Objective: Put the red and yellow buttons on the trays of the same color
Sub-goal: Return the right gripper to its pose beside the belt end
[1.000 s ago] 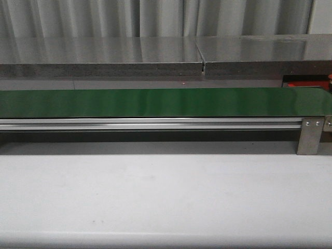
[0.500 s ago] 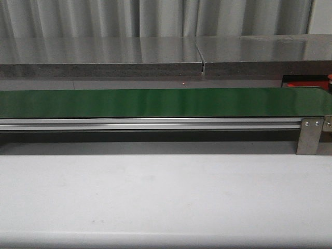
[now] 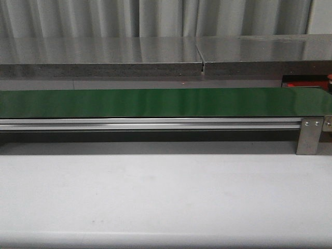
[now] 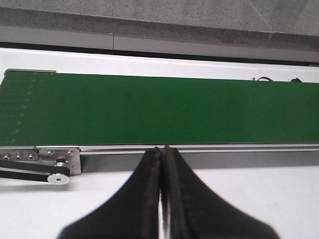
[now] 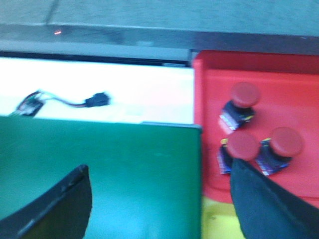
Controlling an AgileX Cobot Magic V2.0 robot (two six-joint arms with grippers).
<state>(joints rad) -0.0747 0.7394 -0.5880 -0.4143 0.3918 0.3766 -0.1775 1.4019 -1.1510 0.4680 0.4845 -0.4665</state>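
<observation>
In the front view, a green belt (image 3: pixel 155 102) is seen running left to right across the frame, its long axis level, carried on a silver rail (image 3: pixel 150 123) with a bracket (image 3: pixel 310 136) at the right end. Nothing is seen on the belt's surface here. The white table (image 3: pixel 166 192) in front of the rail is shown bare, and a sliver of the red tray (image 3: pixel 306 83) is visible behind the belt at the far right. No arm is seen in this view. In the left wrist view, the left claw (image 4: pixel 162 149) is seen with its fingers pressed together, nothing between them, its tips over the rail at the belt's near edge; the belt's end and pulley (image 4: pixel 61 172) are shown to one side. In the right wrist view, which is blurred, the right claw (image 5: pixel 159 199) is seen spread wide and holding nothing, one finger over the belt and the other over the red tray's rim. Three red buttons (image 5: pixel 259 144) are seen in the tray, caps up, set close together, just beyond the belt's end. A small wired sensor (image 5: pixel 65 103) is seen on the white surface beside the belt.
</observation>
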